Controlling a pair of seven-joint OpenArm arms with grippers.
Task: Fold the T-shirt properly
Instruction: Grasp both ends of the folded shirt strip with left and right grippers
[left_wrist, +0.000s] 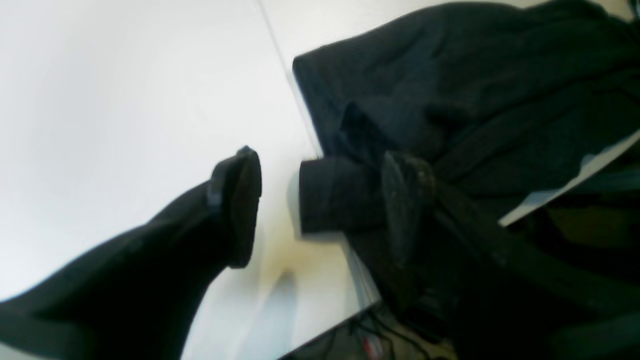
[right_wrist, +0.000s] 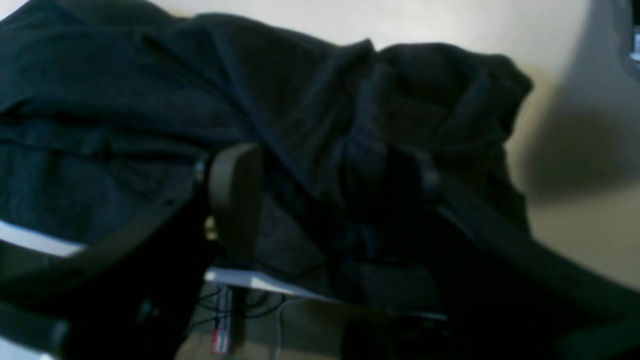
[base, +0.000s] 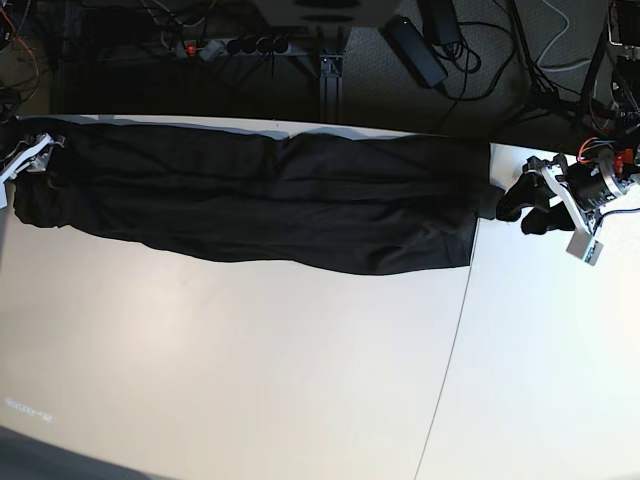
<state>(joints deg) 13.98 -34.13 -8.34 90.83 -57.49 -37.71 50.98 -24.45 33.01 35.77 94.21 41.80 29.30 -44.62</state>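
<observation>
Black T-shirt (base: 270, 200) stretched along table (base: 250, 370) edge, left gripper (left_wrist: 320, 200) jaws parted — nothing between, right gripper (right_wrist: 325, 195) parted around bunched cloth

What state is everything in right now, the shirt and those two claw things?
T-shirt: stretched into a long band along the table's far edge, partly folded, wrinkled.
Left gripper: open, a bit of shirt edge just beyond its jaws, not clamped.
Right gripper: jaws apart, bunched cloth between them; grip unclear.
Table: white, seam running across.
</observation>
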